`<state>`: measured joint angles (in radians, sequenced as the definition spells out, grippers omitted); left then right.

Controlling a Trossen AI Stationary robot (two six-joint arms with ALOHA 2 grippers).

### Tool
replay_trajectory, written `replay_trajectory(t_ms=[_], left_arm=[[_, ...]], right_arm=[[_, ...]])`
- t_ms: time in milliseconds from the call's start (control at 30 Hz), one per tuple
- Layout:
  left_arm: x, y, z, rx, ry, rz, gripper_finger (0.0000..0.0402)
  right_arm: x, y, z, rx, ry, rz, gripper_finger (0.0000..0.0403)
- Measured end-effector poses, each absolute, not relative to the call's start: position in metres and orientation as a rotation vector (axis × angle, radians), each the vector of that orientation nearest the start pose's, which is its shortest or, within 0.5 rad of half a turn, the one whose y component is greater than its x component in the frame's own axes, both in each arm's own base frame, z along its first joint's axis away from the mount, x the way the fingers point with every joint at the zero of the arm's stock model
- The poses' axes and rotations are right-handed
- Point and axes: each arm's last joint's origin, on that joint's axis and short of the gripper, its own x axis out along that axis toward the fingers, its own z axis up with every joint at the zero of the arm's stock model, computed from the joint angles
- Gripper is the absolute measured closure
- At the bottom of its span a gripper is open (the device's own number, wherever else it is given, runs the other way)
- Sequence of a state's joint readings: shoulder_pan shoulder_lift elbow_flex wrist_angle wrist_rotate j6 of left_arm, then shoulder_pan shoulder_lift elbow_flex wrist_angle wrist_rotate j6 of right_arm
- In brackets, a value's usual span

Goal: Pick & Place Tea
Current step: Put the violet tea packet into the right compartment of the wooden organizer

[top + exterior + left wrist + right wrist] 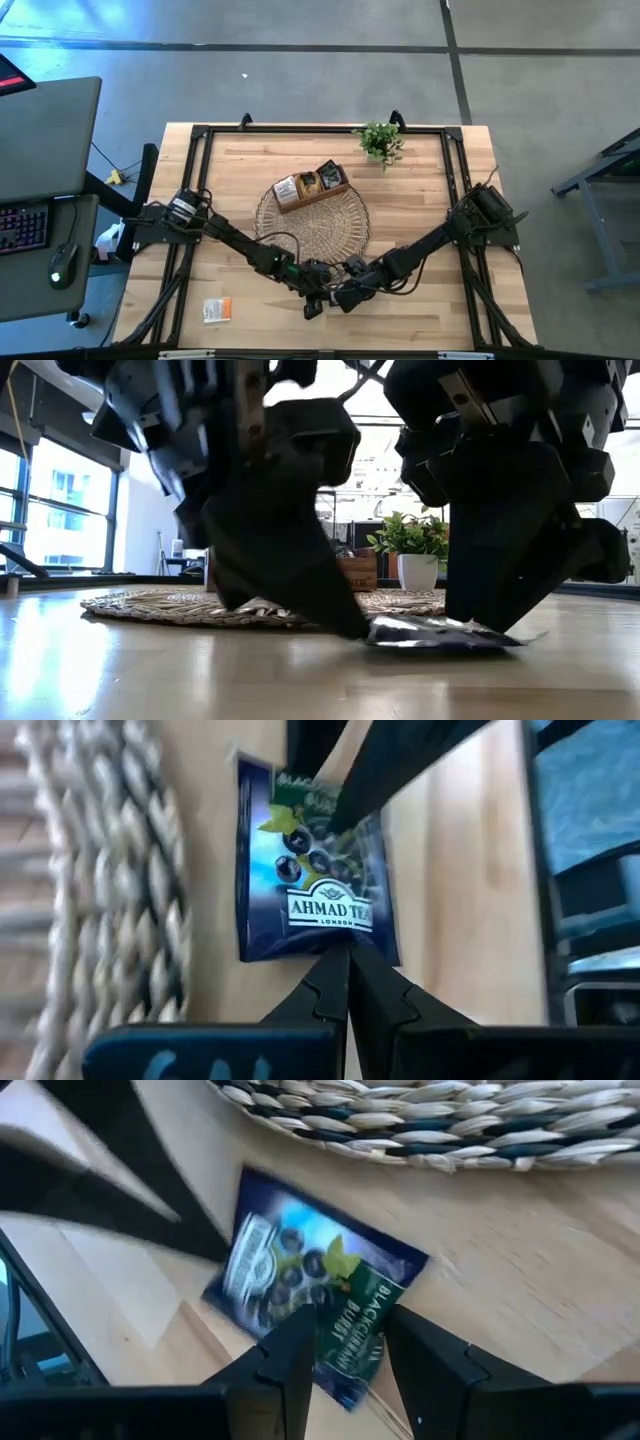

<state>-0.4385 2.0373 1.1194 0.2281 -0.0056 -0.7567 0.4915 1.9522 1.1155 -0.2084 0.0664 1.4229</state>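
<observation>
Overhead looks straight down on the woven mat (311,221), the low camera faces it level from the table edge, and both wrist cameras closely flank its rim.

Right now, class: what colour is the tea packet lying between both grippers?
The tea packet is dark blue with a berry picture, clearest in the left wrist view.

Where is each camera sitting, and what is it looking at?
High view: above, straight down on the table, both arms, mat, wooden tray, plant.
Low view: at tabletop height, level across; both arms loom over a dark tea packet.
Left wrist view: on the left arm, past the shut left pincer touching the packet.
Right wrist view: on the right arm, its open right pincer straddling the packet.
Both wrist views share that packet and the mat edge.
</observation>
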Motion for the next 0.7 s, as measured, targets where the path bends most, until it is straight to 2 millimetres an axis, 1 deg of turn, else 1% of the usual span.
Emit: replay_trajectory(t_ms=[133,233,300,433,567,633,700], left_arm=[[0.3744,-0.1754,0.1242,-0.581,0.742,-0.162,0.0401],[0.3742,-0.1753,0.1239,-0.579,0.745,-0.16,0.0401],[0.3737,-0.1751,0.1232,-0.577,0.753,-0.157,0.0401],[0.3719,-0.1749,0.1211,-0.572,0.786,-0.159,0.0401],[0.3712,-0.1749,0.1204,-0.573,0.804,-0.168,0.0401],[0.3707,-0.175,0.1199,-0.574,0.815,-0.173,0.0401],[0.3704,-0.175,0.1195,-0.573,0.82,-0.172,0.0401]], right_arm=[[0.3329,0.1756,0.1232,0.983,1.054,-0.374,0.0279],[0.333,0.1754,0.1229,0.928,1.049,-0.351,0.028],[0.333,0.1752,0.1227,0.889,1.045,-0.336,0.0288],[0.3329,0.1749,0.1222,0.822,1.049,-0.302,0.0327],[0.3331,0.1745,0.1218,0.776,1.047,-0.282,0.0384],[0.3345,0.1749,0.1222,0.75,1.035,-0.256,0.0396],[0.3353,0.1751,0.1226,0.737,1.029,-0.239,0.0392]])
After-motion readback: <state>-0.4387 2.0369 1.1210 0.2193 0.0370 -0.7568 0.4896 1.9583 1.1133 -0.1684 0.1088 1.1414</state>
